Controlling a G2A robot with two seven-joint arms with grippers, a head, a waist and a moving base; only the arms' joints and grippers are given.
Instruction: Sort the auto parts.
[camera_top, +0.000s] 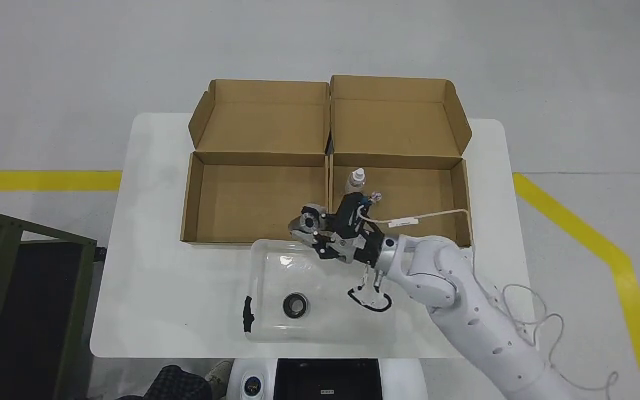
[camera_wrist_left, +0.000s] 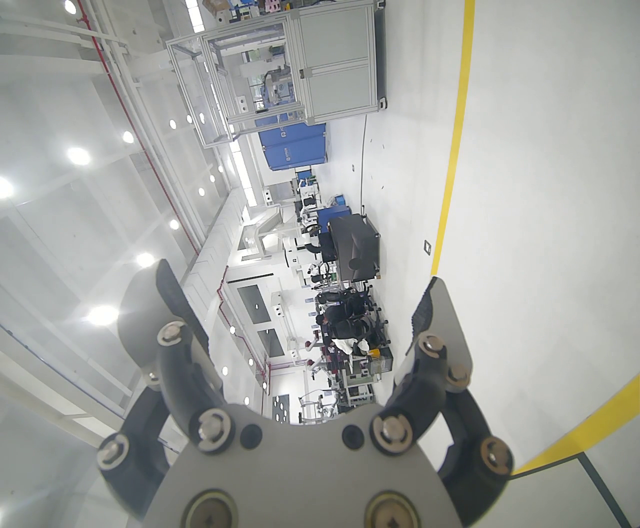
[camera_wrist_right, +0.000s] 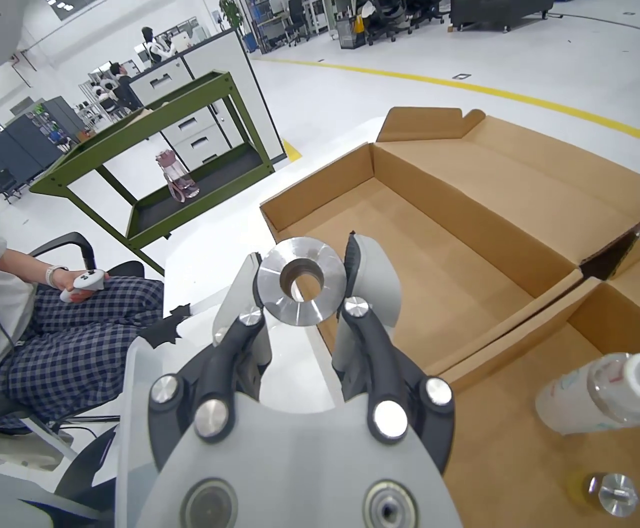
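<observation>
On the white counter (camera_top: 150, 250), two open cardboard boxes stand side by side behind one clear bin (camera_top: 270, 270) holding one dark ring (camera_top: 296, 305). The left box (camera_top: 255, 205) has a bare floor, and the right box (camera_top: 420, 195) holds one white bottle (camera_top: 356, 180) and one small metal part (camera_wrist_right: 616, 494). The right claw (camera_wrist_right: 303, 255) is clamped on one silver ring (camera_wrist_right: 280, 300) above the left box's near wall, while the left claw (camera_wrist_left: 299, 280), jaws apart and empty, points into the room.

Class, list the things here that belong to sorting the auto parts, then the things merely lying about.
Job in hand:
right tool, shut on the ring
bin, with a dark part in it
box
second box

Lying about:
green cart
pink bottle on the cart
</observation>
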